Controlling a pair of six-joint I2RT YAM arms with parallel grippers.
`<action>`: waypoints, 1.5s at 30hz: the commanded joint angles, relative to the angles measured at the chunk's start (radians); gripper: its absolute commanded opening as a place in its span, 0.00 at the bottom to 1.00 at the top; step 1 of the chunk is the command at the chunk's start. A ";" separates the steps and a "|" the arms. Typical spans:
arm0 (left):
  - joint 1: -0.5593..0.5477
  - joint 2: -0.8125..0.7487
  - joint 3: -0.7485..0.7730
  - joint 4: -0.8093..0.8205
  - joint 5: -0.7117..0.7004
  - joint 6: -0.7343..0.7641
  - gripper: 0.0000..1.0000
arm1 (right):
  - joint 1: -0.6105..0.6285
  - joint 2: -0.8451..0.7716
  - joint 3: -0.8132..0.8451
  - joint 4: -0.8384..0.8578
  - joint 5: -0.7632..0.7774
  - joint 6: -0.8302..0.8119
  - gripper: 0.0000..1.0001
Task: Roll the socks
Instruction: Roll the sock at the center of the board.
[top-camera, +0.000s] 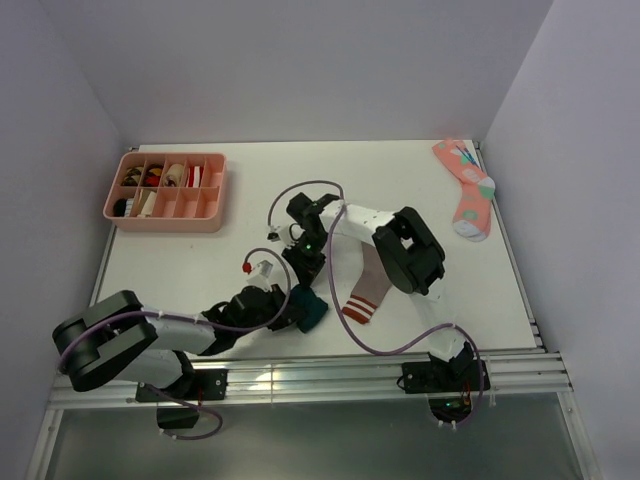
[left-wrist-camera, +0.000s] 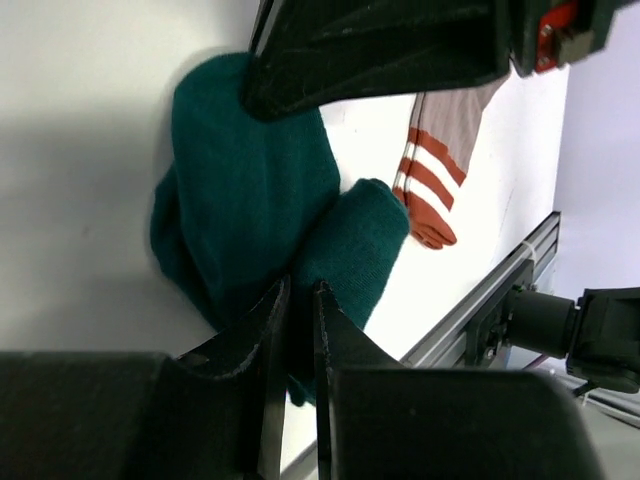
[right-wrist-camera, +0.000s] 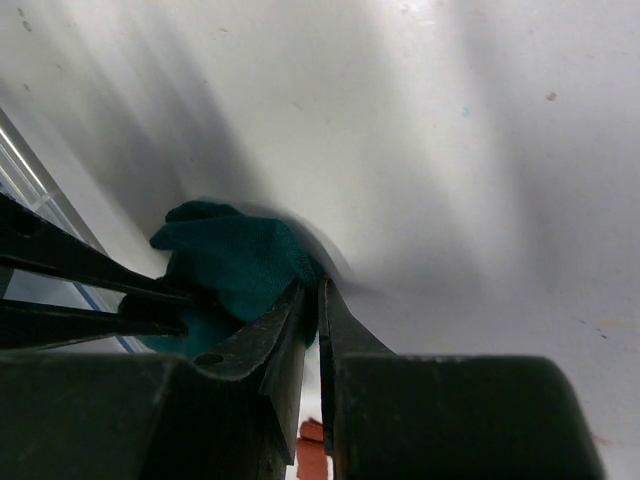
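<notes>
The dark green sock (top-camera: 310, 308) lies bunched up near the table's front, also seen in the left wrist view (left-wrist-camera: 250, 180) and the right wrist view (right-wrist-camera: 235, 255). No bear motif shows. The taupe-brown sock (top-camera: 368, 290) with its red-and-white striped cuff (left-wrist-camera: 428, 180) lies flat just to the right of it. My left gripper (top-camera: 288, 308) is shut on a fold of the green sock (left-wrist-camera: 297, 300). My right gripper (top-camera: 305, 268) reaches down from behind and is pinched on the green sock's far edge (right-wrist-camera: 312, 292).
A pink compartment tray (top-camera: 165, 212) with small items stands at the back left. A coral-pink spotted sock (top-camera: 468, 188) lies at the back right by the wall. The metal rail (top-camera: 330, 375) runs along the front edge.
</notes>
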 joint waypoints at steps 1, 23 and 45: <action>0.049 0.088 -0.003 -0.255 0.143 0.138 0.00 | -0.035 -0.038 0.031 0.092 0.117 -0.030 0.15; 0.192 0.286 0.203 -0.477 0.347 0.246 0.00 | -0.183 -0.203 -0.022 0.094 0.016 -0.075 0.51; 0.284 0.397 0.365 -0.695 0.406 0.374 0.00 | -0.198 -0.634 -0.526 0.079 -0.059 -0.607 0.55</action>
